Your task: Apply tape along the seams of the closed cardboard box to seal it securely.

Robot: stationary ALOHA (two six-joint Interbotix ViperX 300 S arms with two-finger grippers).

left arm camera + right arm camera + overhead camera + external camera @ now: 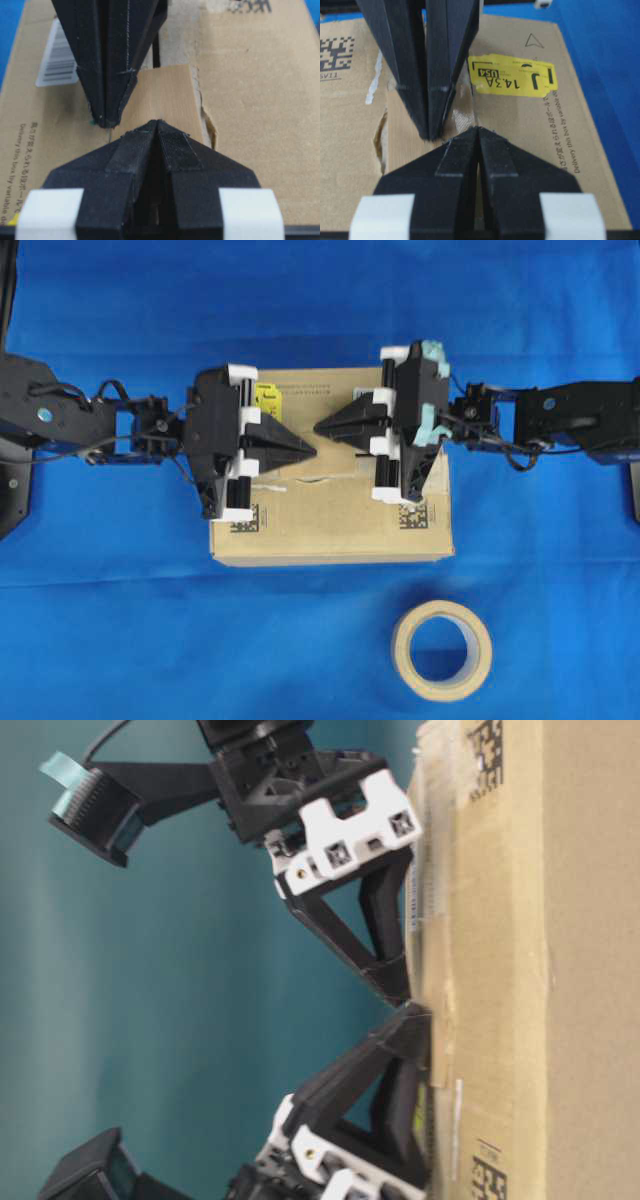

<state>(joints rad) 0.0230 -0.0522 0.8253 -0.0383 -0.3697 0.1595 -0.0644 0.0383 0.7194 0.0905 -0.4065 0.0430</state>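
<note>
Tape roll [442, 650]: nearest, untouched. Left pincer [312, 450], right pincer [318, 427]: both closed, empty, tips meeting over tape [167, 100] on cardboard box [330, 530]; strip directly beneath both.

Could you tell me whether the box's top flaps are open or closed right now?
Closed. The box shows a flat top, its flaps lying level along the seam, with both shut pincers, left and right, tips down on it.
</note>
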